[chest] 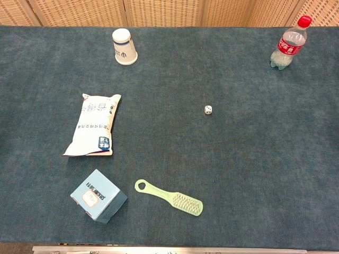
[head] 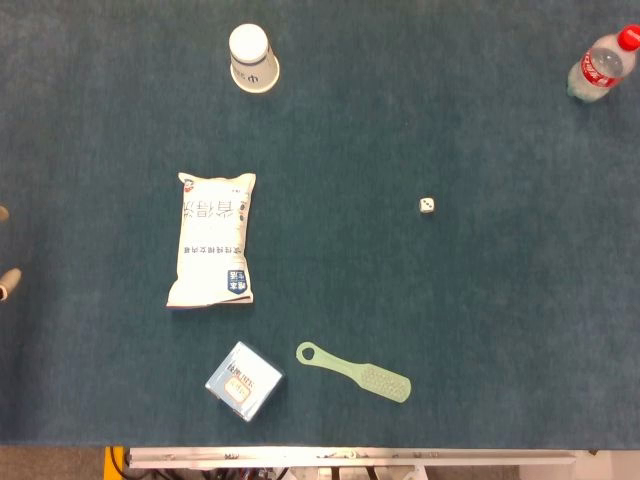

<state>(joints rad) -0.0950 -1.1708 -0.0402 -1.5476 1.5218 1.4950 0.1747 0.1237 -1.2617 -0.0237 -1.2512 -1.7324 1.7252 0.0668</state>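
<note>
Only the head view shows us fingertips [head: 8,284] at the left edge; their state we cannot tell, nearest the snack bag [head: 213,240].

Both views evenly lit, moderately bright, diffuse light from overhead. Shadows short and soft: faint one under the paper cup [head: 252,58], thin dark rim beside the snack bag [head: 213,238]. Slight glare on the bottle [chest: 287,44] at the surface's far right corner. Focus sharp throughout; head view shows mild darkening toward the corners.
</note>
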